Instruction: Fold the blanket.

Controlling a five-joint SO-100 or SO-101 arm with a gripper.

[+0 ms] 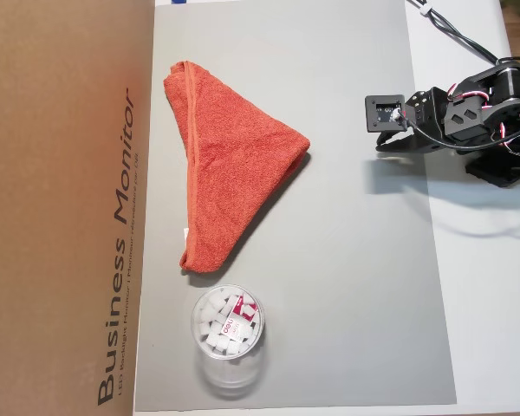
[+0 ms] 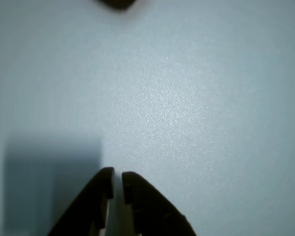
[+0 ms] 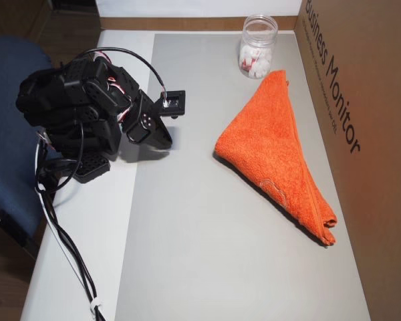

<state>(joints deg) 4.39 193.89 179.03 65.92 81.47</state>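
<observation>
The blanket [image 1: 230,169] is an orange-red terry towel lying folded into a triangle on the grey mat [image 1: 347,286], flat and untouched; in the other overhead view the blanket [image 3: 277,150] points its long corner toward the near right. My gripper [image 1: 388,144] hovers at the mat's edge, well apart from the cloth and close to the arm's base [image 3: 166,139]. The wrist view shows the two dark fingertips [image 2: 117,176] almost together over bare mat, holding nothing.
A clear plastic cup [image 1: 228,334] of white pieces stands just past one end of the blanket [image 3: 257,47]. A tall brown cardboard box [image 1: 61,208] borders the mat beyond the blanket. Cables [image 3: 67,247] trail off the arm, and a blue chair [image 3: 7,134] stands beside the table.
</observation>
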